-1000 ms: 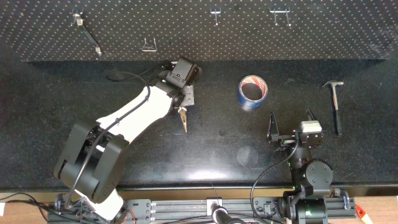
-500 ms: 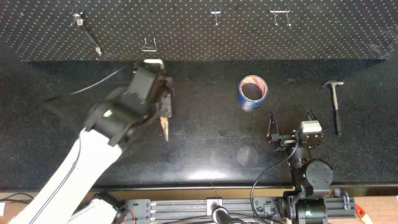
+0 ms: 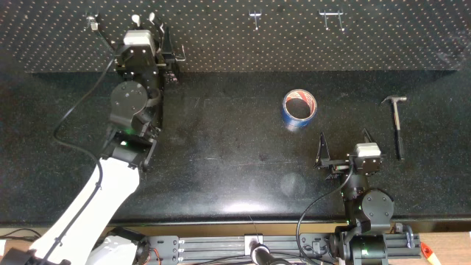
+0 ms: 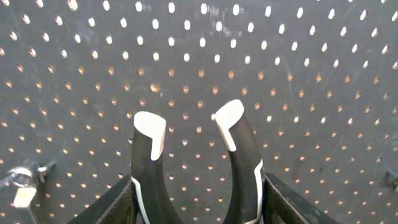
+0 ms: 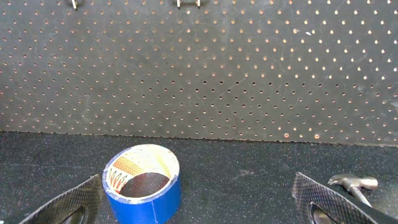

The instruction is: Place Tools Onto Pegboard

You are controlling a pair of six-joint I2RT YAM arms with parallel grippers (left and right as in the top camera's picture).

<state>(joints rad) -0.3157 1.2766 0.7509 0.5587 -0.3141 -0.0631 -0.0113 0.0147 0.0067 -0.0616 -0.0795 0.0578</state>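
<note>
Pliers [image 3: 151, 18] up at the pegboard [image 3: 294, 44], folks! From above they sit at eleven o'clock from the table's middle, with the white handle tips pointing to twelve. The left gripper [image 3: 145, 29] is clenched on them just below those tips. The wire hook [image 3: 176, 53] shows at five o'clock of the tips, and a hanging wrench [image 3: 105, 38] is out at nine o'clock of the gripper. The tape roll [image 3: 299, 108] lies at two o'clock on the table [image 3: 221, 169], the hammer [image 3: 397, 125] at three. The right gripper [image 3: 344, 146] rests at four o'clock of the tape, fingers spread, nothing in it. Over to the left wrist view: the two black handles fork apart between the gripper's fingers, with pegboard holes right behind. Whether the tips touch the board, I cannot tell. In the right wrist view the jaws are wide, and tape roll and hammer lie ahead under the board. Now the trick, as I read it: bring the fork of the handles over the wire hook, square to the board. Ease down until the hook carries the weight, and only then let go. Release early and the pliers likely drop to the table.
</note>
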